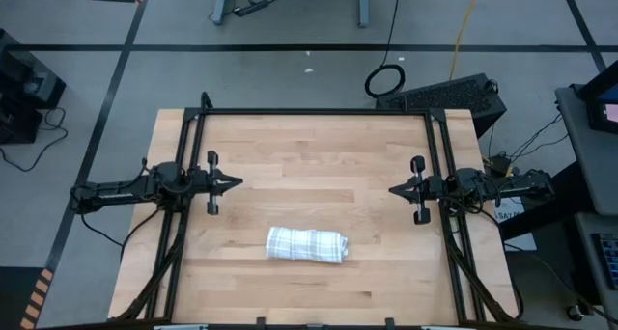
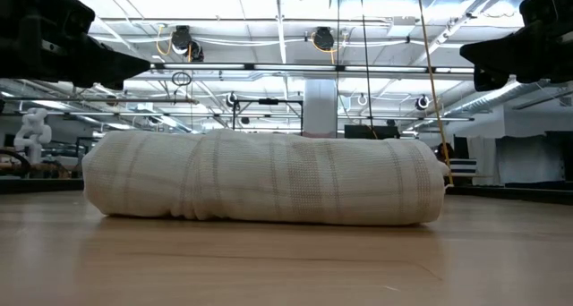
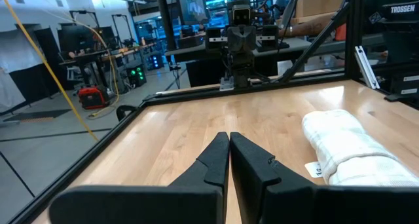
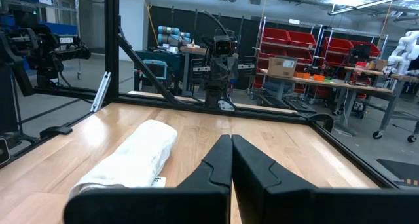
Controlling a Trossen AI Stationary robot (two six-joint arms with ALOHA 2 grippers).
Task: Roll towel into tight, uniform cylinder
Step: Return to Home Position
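Note:
The towel (image 1: 307,244) lies rolled up as a white cylinder with a faint checked grid, its side on the wooden table (image 1: 319,156), near the front edge at the middle. It also shows in the low view (image 2: 264,178), left wrist view (image 3: 350,149) and right wrist view (image 4: 131,155); a small tag (image 3: 313,168) sticks out at one end. My left gripper (image 1: 237,183) is shut at the table's left side, held level above the table, away from the towel. My right gripper (image 1: 394,189) is shut at the right side, likewise level and apart from it.
A black metal frame (image 1: 319,112) runs along the table's far edge and down both sides by the arm bases. Bare wood lies between the two grippers and behind the towel. Beyond the table, shelving and workshop gear show.

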